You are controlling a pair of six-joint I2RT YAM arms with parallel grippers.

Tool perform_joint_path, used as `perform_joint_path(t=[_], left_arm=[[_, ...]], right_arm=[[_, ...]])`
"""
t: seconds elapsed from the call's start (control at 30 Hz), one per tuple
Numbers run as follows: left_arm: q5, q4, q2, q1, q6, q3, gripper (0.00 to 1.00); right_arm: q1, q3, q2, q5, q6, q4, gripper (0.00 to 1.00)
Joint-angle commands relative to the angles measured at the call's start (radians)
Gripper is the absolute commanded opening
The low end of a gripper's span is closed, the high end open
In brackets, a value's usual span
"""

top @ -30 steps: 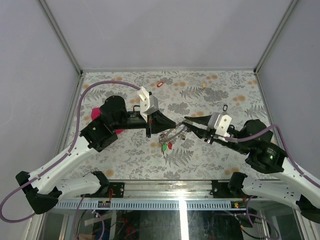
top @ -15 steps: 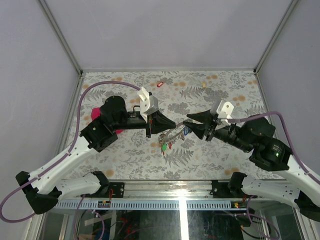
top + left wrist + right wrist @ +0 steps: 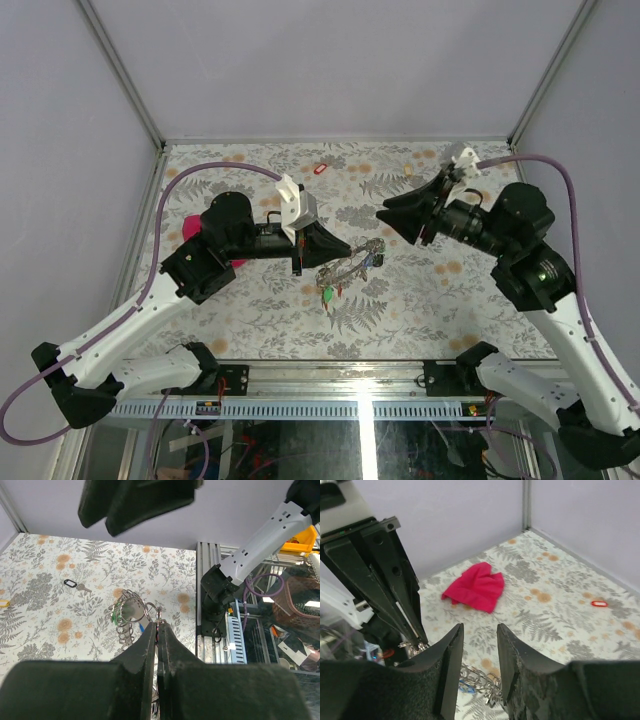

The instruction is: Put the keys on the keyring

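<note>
— Where's the keyring?
— The keyring (image 3: 350, 264) is mid-surface, above the flowered surface (image 3: 400, 300). It is fringed with keys (image 3: 328, 292): green and red tags dangle at its near end, a blue tag farther right.
— What has it?
— The left tool (image 3: 159, 628), reaching in from the left, is pinched together on the ring's wire.
— And the other?
— The right tool (image 3: 480, 630) hangs just right of the ring and beyond it, not touching it. Its fingers are slightly apart, nothing between them.
— Farther back?
— A black-tagged key (image 3: 71, 583) lies loose on the right. A red-tagged key (image 3: 320, 169) and a cream-tagged key (image 3: 409, 170) lie near the far edge. A magenta cloth (image 3: 476, 586) lies on the left.
</note>
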Motion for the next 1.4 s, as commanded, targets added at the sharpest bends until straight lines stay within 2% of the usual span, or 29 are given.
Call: perform_joint_path(t=[0.0,0.13,0.4,0.47,0.57,0.67,1.37], left_arm=[[-0.021,0.034,-0.014,0.000,0.014,0.019,0.00],[-0.036,0.027,-0.022,0.001,0.016,0.020,0.00],[-0.039,0.026,-0.020,0.001,0.016,0.025,0.00],[-0.040,0.027,-0.018,0.001,0.015,0.026,0.00],[-0.040,0.029,-0.018,0.001,0.016,0.028,0.00],[-0.039,0.027,-0.021,-0.001,0.018,0.029,0.00],[-0.020,0.020,-0.024,0.001,0.028,0.031,0.00]], right_arm=[[-0.214,-0.104,-0.021,-0.450,0.285,0.290,0.38],[-0.221,-0.152,-0.031,-0.466,0.300,0.342,0.31],[-0.203,-0.162,-0.056,-0.416,0.211,0.288,0.31],[-0.165,-0.145,-0.048,-0.380,0.172,0.238,0.31],[-0.045,-0.120,-0.032,-0.266,0.067,0.141,0.31],[0.009,-0.129,-0.036,-0.207,0.037,0.123,0.31],[0.023,-0.177,-0.005,-0.299,0.000,0.160,0.32]])
